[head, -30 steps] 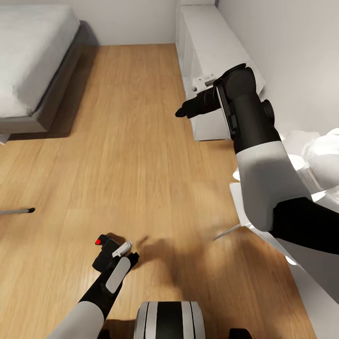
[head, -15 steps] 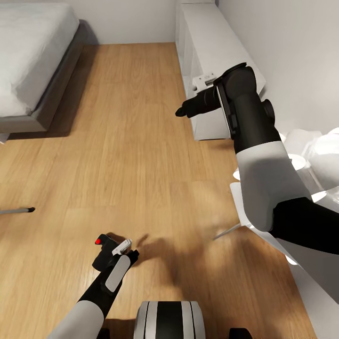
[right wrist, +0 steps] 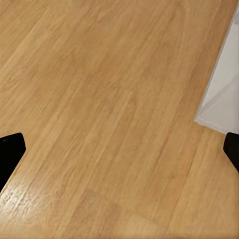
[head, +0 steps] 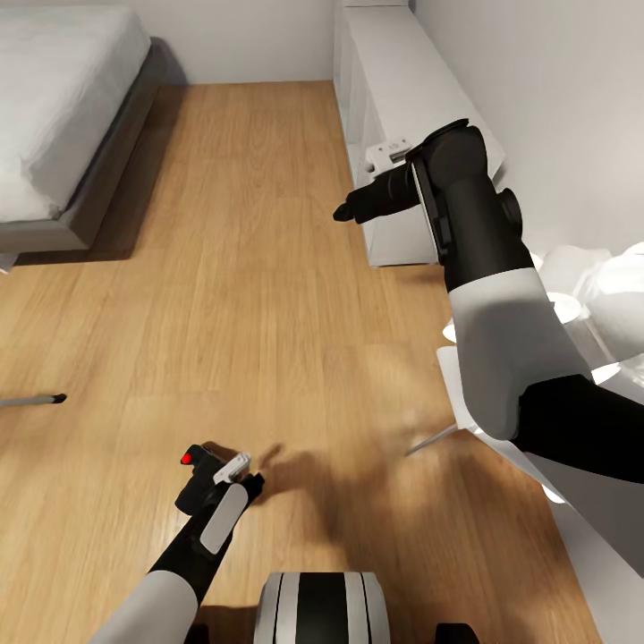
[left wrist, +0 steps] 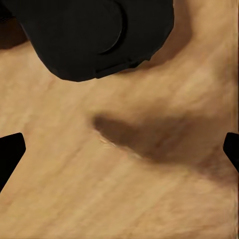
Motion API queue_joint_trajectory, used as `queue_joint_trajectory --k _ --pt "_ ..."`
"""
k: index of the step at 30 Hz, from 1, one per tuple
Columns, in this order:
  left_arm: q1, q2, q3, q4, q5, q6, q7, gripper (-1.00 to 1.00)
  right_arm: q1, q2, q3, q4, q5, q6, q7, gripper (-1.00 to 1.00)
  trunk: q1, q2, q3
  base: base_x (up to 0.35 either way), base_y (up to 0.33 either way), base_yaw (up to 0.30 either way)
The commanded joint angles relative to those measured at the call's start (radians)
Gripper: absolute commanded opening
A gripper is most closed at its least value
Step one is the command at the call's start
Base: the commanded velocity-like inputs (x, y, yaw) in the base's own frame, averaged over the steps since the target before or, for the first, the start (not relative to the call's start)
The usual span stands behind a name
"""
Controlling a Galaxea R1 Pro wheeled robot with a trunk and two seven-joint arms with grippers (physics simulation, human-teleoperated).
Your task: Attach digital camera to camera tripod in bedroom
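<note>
Digital camera [head: 199, 478] on wood floor [head: 268, 313] — no readable lettering — left gripper [left wrist: 119, 149] spread wide above it, right gripper [right wrist: 119, 149] likewise released.

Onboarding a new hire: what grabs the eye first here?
The small black digital camera with a red button lies on the light wood floor just beyond the open left gripper. The raised black-and-white right arm dominates the right, before a white cube shelf; a grey-framed white bed sits far left.

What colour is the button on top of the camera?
Red, on the black digital camera; clearest in the head view.
</note>
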Motion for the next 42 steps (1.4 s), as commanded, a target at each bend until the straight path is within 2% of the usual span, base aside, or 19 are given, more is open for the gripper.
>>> queue_joint_trajectory --k 1,7,16,24,39,41,42 --pt "0.0 0.0 -0.003 -0.008 0.005 0.003 0.007 1.0 -0.001 0.0 0.0 -0.001 0.011 0.002 0.009 1.0 0.0 0.0 -0.001 0.0 0.0 0.0" --pt "0.0 0.001 -0.002 -0.062 0.003 0.003 0.007 1.0 -0.001 0.0 0.0 -0.006 0.01 0.002 0.009 1.0 0.0 0.0 -0.001 0.0 0.0 0.0" --pt "0.0 0.0 -0.002 -0.083 0.003 -0.003 0.006 1.0 -0.001 0.0 0.0 -0.021 0.01 0.002 0.009 1.0 0.0 0.0 -0.001 0.0 0.0 0.0" --pt "0.0 0.005 -0.002 -0.082 0.003 -0.092 0.006 1.0 0.0 0.0 0.001 -0.023 0.011 0.002 0.009 1.0 0.0 0.0 -0.001 0.0 0.0 0.0" --pt "0.0 0.002 -0.001 -0.074 0.002 -0.129 0.014 1.0 -0.001 0.0 0.003 -0.024 0.011 0.002 0.009 1.0 0.0 0.0 -0.001 0.0 0.0 0.0" --pt "0.0 0.003 0.0 -0.07 0.002 -0.139 0.017 1.0 -0.001 0.0 0.003 -0.024 0.011 0.002 0.009 1.0 0.0 0.0 -0.001 0.0 0.0 0.0" --pt "0.0 0.002 0.002 -0.066 0.007 -0.167 0.02 1.0 -0.001 0.0 0.003 -0.024 0.011 0.002 0.009 1.0 0.0 0.0 -0.001 0.0 0.0 0.0"
